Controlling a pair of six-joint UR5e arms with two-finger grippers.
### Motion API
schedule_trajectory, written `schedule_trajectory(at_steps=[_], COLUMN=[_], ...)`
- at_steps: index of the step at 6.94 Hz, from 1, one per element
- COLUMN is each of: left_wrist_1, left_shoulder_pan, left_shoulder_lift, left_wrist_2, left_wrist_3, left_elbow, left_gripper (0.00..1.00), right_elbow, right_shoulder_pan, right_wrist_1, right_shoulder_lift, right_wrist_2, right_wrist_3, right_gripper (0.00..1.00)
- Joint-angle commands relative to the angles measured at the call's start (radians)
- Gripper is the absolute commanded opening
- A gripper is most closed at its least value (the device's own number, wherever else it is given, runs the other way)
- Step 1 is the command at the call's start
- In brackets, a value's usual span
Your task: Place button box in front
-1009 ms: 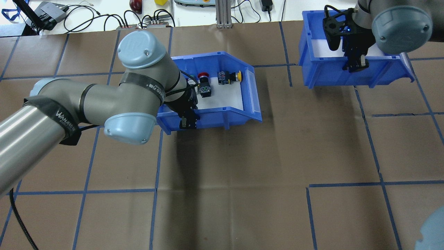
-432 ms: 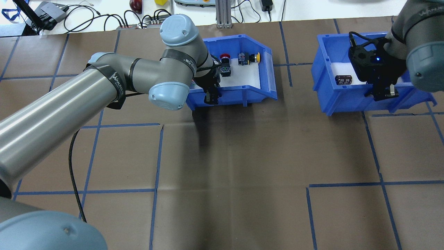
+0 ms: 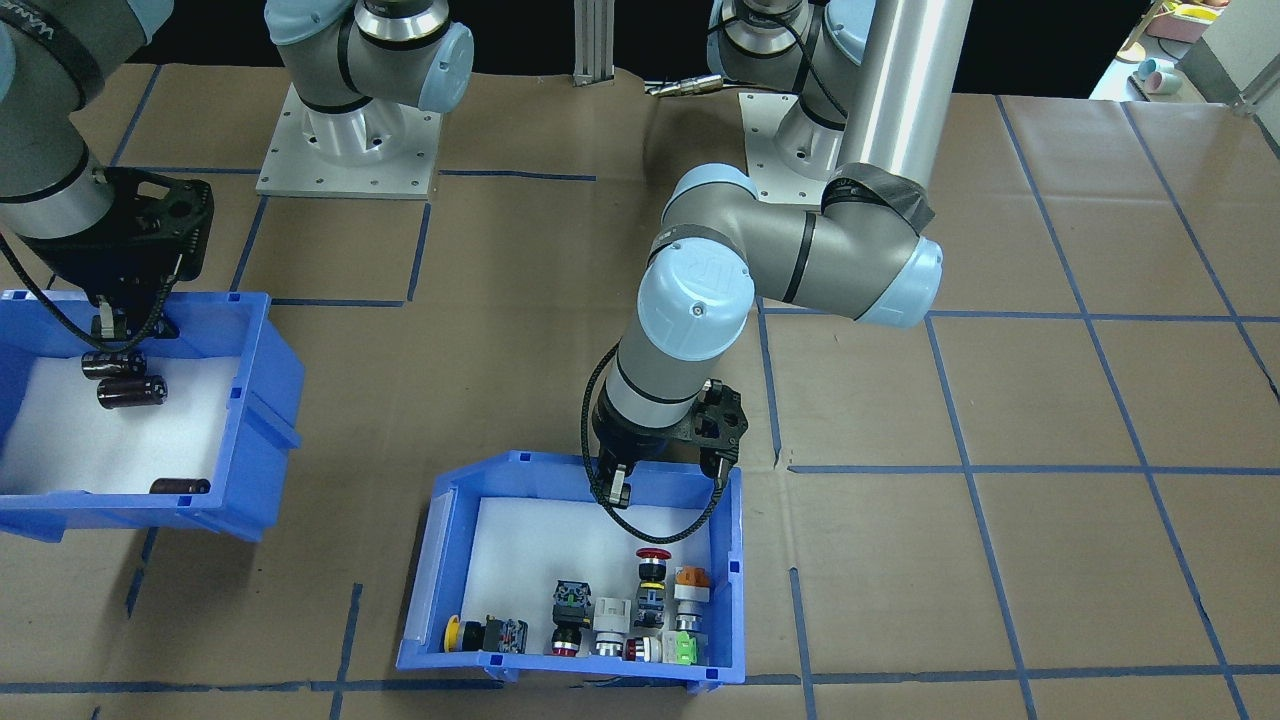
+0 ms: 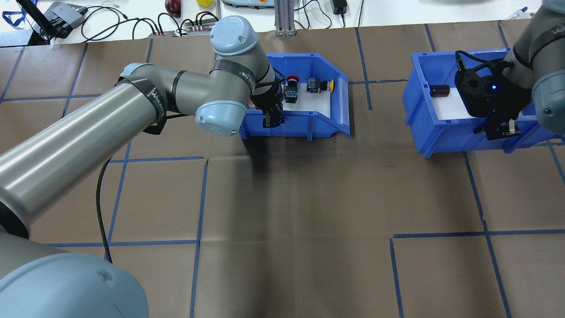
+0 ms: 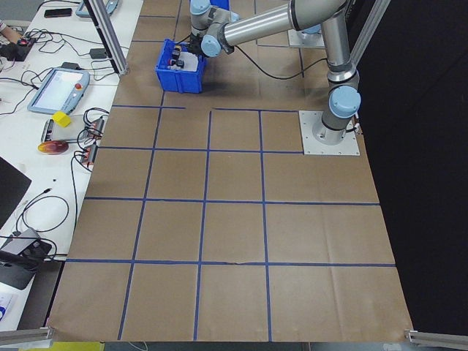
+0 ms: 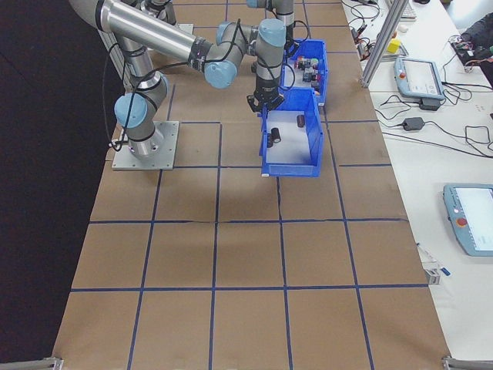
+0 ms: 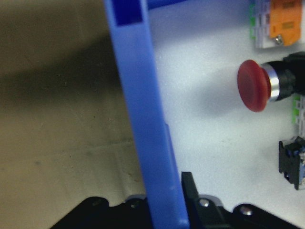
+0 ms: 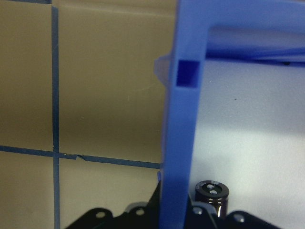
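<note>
Your left end effector [image 4: 270,118] lets go of the button box's near wall, leaving it on the table [image 4: 291,212].

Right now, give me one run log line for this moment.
left hand: opening on button box wall | right hand: shut on second bin wall | both bins on table
</note>
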Motion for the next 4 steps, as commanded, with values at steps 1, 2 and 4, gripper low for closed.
schedule_trajectory(at_steps=[1, 2, 4], left_wrist_1=[-0.017, -0.054, -0.212], left_shoulder_pan=[0.001, 0.016, 0.077], left_shoulder_lift=[0.04, 0.107, 0.266], left_wrist_2=[0.005, 0.012, 0.137], left_wrist_3=[-0.006, 0.006, 0.366], left_elbow=[0.004, -0.014, -0.071], left_gripper=[0.79, 0.79, 0.87], right_elbow=[0.063, 0.141, 0.264], right_shoulder_pan=[0.004, 0.005, 0.023], right_wrist_1=[0.009, 0.0, -0.003], right_shoulder_lift=[-0.043, -0.107, -0.211], right_wrist_2=[0.003, 0.004, 0.021], right_wrist_3=[0.006, 0.012, 0.097], right_gripper=[0.09, 0.09, 0.09])
